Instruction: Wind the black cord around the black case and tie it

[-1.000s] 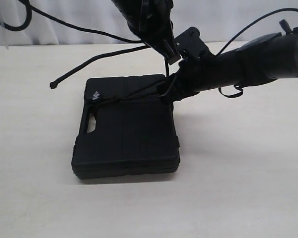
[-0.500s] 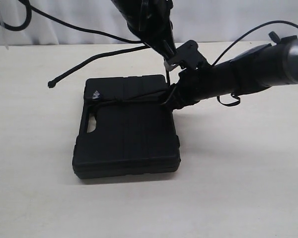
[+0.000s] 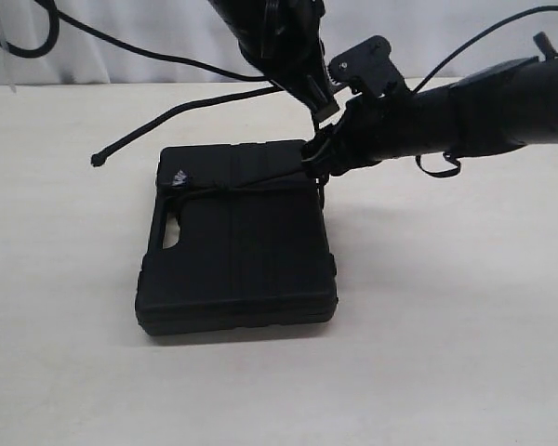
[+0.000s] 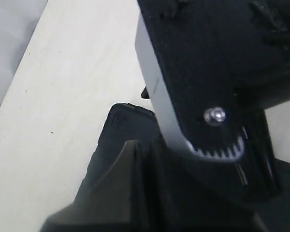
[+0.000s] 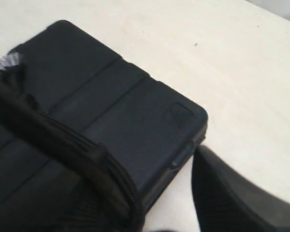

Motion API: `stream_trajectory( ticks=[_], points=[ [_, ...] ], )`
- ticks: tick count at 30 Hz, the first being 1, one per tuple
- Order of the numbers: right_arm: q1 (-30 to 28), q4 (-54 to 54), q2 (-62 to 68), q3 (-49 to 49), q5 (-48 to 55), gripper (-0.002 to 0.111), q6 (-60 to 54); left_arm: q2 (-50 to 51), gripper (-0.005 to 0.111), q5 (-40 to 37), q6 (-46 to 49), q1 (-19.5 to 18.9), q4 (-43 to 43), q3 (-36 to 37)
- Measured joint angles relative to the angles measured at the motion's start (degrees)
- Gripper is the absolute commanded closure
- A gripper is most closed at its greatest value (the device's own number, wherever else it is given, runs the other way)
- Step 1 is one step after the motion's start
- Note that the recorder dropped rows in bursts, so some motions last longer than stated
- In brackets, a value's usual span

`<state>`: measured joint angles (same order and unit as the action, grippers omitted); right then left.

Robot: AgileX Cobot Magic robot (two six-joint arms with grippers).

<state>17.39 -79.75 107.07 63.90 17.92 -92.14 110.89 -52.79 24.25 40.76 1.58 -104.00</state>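
The black case [image 3: 237, 246] lies flat on the table, handle cut-out to the left. The black cord [image 3: 242, 183] crosses its far part; a frayed tuft [image 3: 179, 177] rests near the far left corner. Another stretch of cord rises from a knotted end [image 3: 98, 160] to my left gripper [image 3: 321, 110], which hangs shut on it above the case's far right corner. My right gripper [image 3: 318, 163] sits at that corner, jaws apart. In the right wrist view the right gripper [image 5: 147, 154] straddles the case [image 5: 111, 92] edge, cord [image 5: 43, 128] beside one finger. The left gripper [image 4: 145, 145] is dark over the case [image 4: 106, 145].
The pale table [image 3: 446, 325] stretches around the case. The right arm [image 3: 465, 116] reaches in from the right with a loose cable loop [image 3: 437, 167]. Black arm cables [image 3: 121, 42] hang across the back left before a white backdrop.
The right gripper has risen a little at the case's far right corner and its jaws have widened. The cord across the case has drawn straighter. The left gripper stays put.
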Motion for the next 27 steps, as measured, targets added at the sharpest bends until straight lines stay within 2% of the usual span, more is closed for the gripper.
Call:
stream_trajectory(
  ticks=[3, 5, 14, 16, 23, 27],
  points=[
    [0.1, -0.5, 3.5, 0.0, -1.3, 0.099, 0.6, 0.0, 0.107, 0.0, 0.0, 0.0, -1.0, 0.0],
    [0.1, -0.5, 5.1, 0.0, -1.4, 0.104, 0.6, 0.0, 0.107, 0.0, 0.0, 0.0, -1.1, 0.0],
    [0.1, -0.5, 5.7, 0.0, -1.4, 0.104, 0.6, 0.2, 0.107, 0.0, 1.0, 0.0, -1.6, 0.0],
    [0.2, -0.5, 5.6, 0.0, -1.7, 0.101, 0.6, 0.2, 0.107, 0.0, 1.1, 0.0, -0.6, 0.0],
    [0.4, -0.5, 4.4, 0.0, -3.5, 0.073, 0.6, 0.2, 0.107, 0.4, 1.3, 0.0, 2.8, -0.1],
    [0.4, -0.5, 3.2, -0.2, -4.8, 0.062, 0.7, 0.2, 0.107, 0.4, 1.5, 0.0, 3.0, -0.1]
  ],
)
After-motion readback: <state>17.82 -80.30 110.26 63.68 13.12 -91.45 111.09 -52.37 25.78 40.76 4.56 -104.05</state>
